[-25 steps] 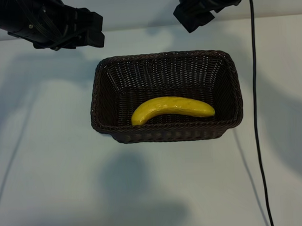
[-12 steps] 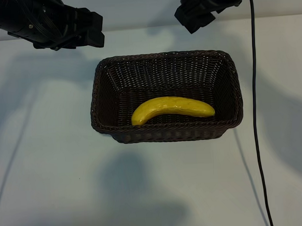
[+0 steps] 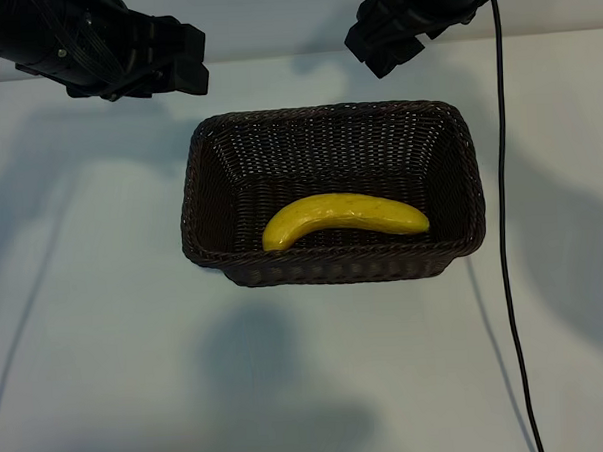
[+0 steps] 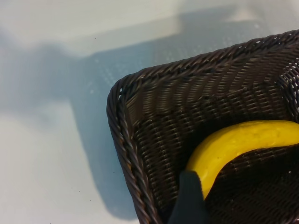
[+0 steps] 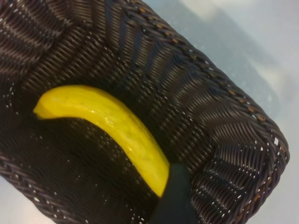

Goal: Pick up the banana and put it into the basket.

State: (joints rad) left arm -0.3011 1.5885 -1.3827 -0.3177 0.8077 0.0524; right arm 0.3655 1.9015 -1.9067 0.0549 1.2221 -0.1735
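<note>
Exterior view, nearest: bare white table (image 3: 289, 387) in front, with black cables hanging at both sides.
Basket: the brown wicker basket (image 3: 333, 270) sits at mid-table, long side running 9 to 3 o'clock.
Banana, place: the banana (image 3: 343, 217) already lies inside the basket, on its floor, close against the near wall.
Banana, long axis: about 9 to 3 o'clock, along the basket's length; the arch bows toward 12 o'clock, the blunt end points to about 8 o'clock, the tapered end to 3 o'clock.
Farther, left: the left gripper (image 3: 179, 61) hangs above the table beyond the basket's 10 o'clock corner, jaws spread wide and holding nothing.
Farther, right: the right gripper (image 3: 384, 42) hangs beyond the far rim at about 1 o'clock, also spread wide and empty.
Wrist views: each looks down into the basket at the banana (image 4: 233, 147) (image 5: 112, 126), with nothing between the dark fingertips (image 4: 189, 200) (image 5: 173, 196).
Step in hand: as I judge it, placing is finished; the fruit rests free of both arms.
Next move calls for: only clearing away, I think, rising without clipping the rim or nudging the basket.
</note>
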